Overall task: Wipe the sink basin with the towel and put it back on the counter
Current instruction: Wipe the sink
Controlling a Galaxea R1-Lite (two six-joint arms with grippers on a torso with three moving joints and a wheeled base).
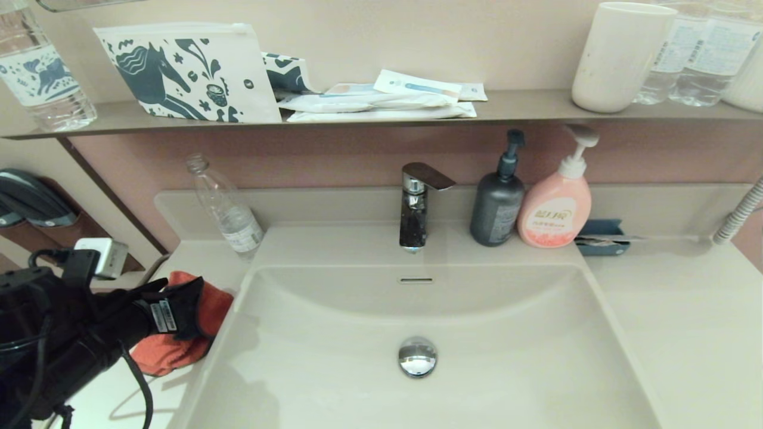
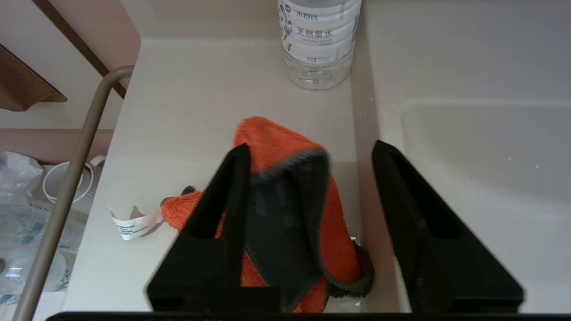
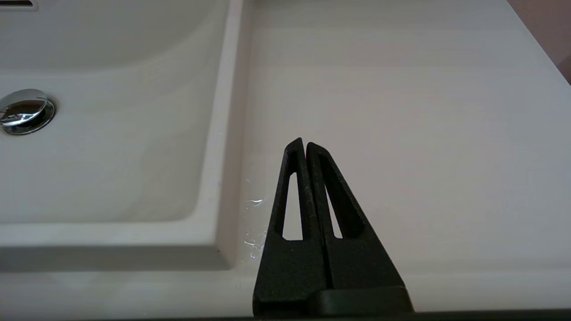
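The towel point(image 2: 290, 209) is seen lying on the surface point(image 2: 178, 111) between the wide-open jaws of the left gripper point(image 2: 308, 151), beside the basin point(image 1: 417, 357), so the pick-up appears in hand, and closing on it is called for next.

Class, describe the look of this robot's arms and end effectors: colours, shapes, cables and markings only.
The left arm is matte black, with black cables looping beside it, a small white box on top and a white printed label near the wrist. The left end effector has two black wedge-shaped fingers. The right end effector is matte black too; each tapering finger has a long slot-like cut-out. No sleeves show.
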